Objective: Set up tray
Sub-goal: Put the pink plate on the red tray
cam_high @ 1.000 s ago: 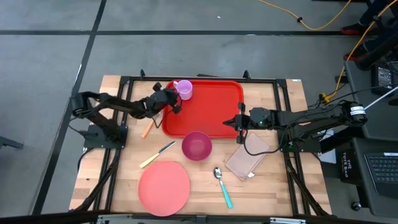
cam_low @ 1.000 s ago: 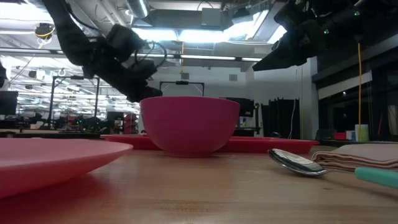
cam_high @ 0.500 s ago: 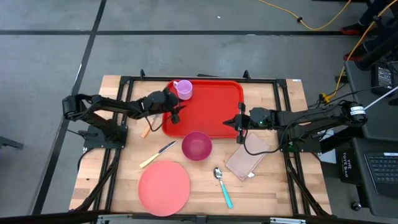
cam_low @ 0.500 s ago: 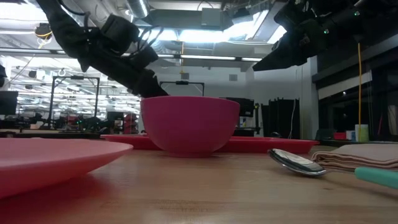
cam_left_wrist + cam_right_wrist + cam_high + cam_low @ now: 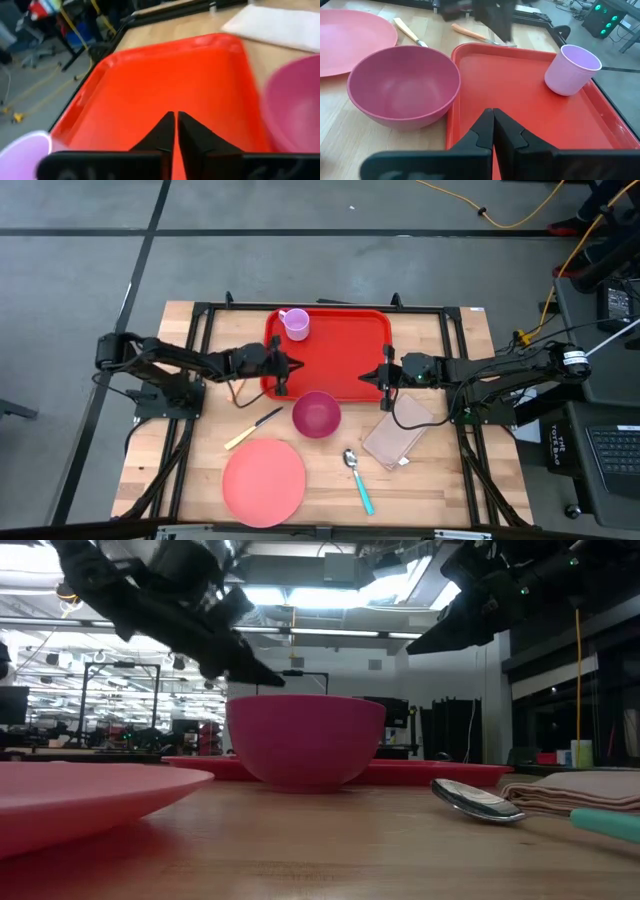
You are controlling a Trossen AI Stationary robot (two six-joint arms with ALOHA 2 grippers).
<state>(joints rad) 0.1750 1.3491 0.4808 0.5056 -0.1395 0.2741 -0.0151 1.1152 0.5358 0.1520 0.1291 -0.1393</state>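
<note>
The left gripper [image 5: 289,366] is holding its fingers [image 5: 165,135] pressed together with nothing between them, hovering over the left edge of the tray [image 5: 335,350]. The right gripper [image 5: 376,377] is likewise keeping its fingers [image 5: 492,131] closed and empty at the tray's right edge. The red tray is lying flat at the middle rear of the bench [image 5: 440,480], carrying a lilac cup [image 5: 295,324] in its far left corner. A pink bowl [image 5: 316,414] is sitting just in front of the tray, with a pink plate [image 5: 263,480], a knife [image 5: 252,429], a spoon [image 5: 358,478] and a folded napkin [image 5: 400,435] lying nearby.
</note>
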